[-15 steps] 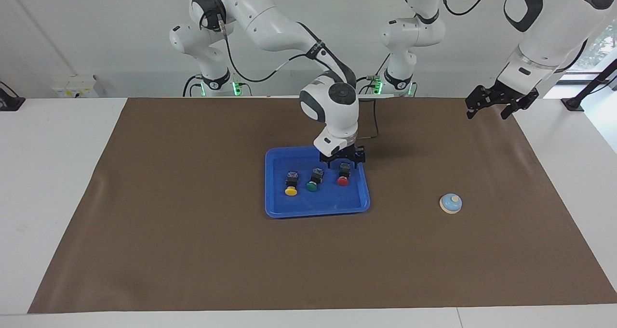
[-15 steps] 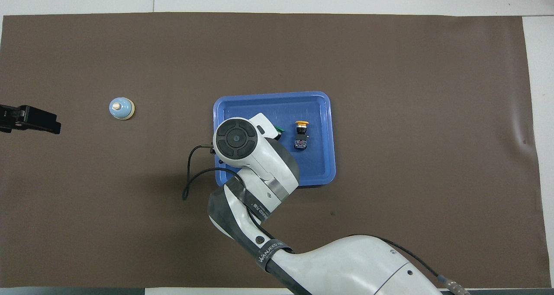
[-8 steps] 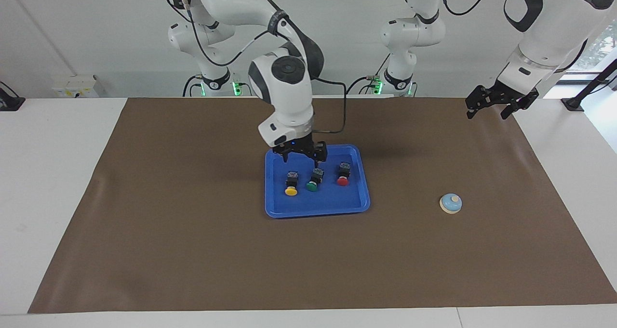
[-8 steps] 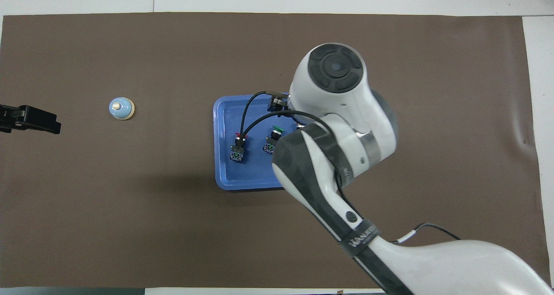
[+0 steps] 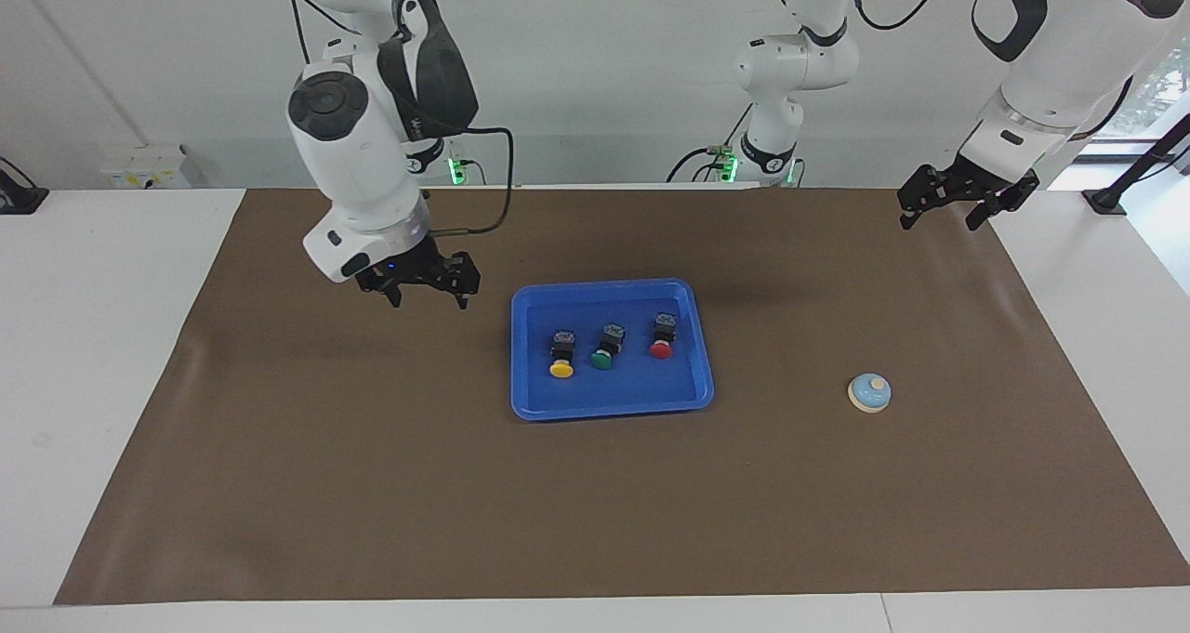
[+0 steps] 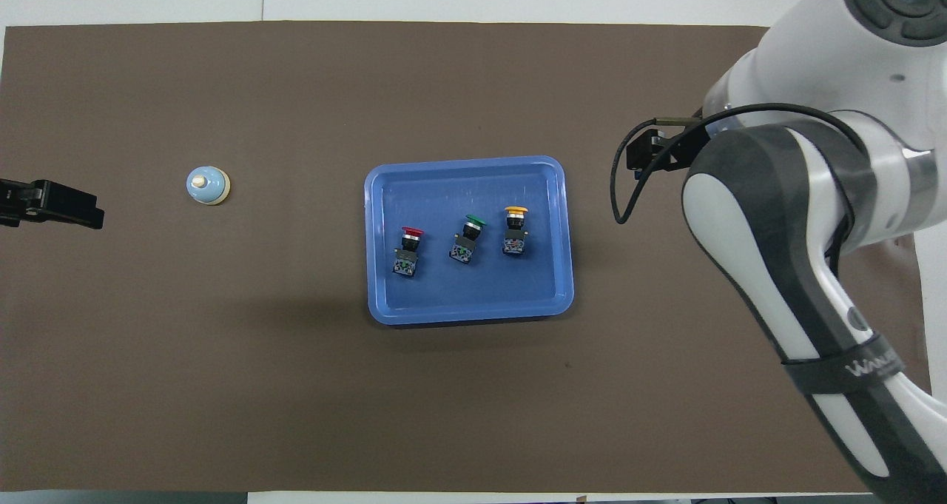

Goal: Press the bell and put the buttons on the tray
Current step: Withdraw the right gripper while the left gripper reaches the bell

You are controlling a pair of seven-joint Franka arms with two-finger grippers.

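The blue tray (image 5: 609,408) (image 6: 466,165) lies mid-table with three buttons resting in it in a row: yellow (image 5: 561,354) (image 6: 515,230), green (image 5: 604,347) (image 6: 466,240) and red (image 5: 662,337) (image 6: 407,251). The light blue bell (image 5: 870,392) (image 6: 208,185) stands on the mat toward the left arm's end. My right gripper (image 5: 429,298) hangs open and empty over the mat beside the tray, toward the right arm's end. My left gripper (image 5: 939,219) (image 6: 55,204) waits open over the mat's edge at the left arm's end, apart from the bell.
A brown mat (image 5: 372,484) covers most of the white table (image 5: 102,336). In the overhead view the right arm's large white body (image 6: 814,215) covers the mat at its own end and hides part of the right gripper.
My right gripper has lifted away from the red button in the tray and swung across it to the mat toward the right arm's end. The buttons, bell and left arm have stayed put.
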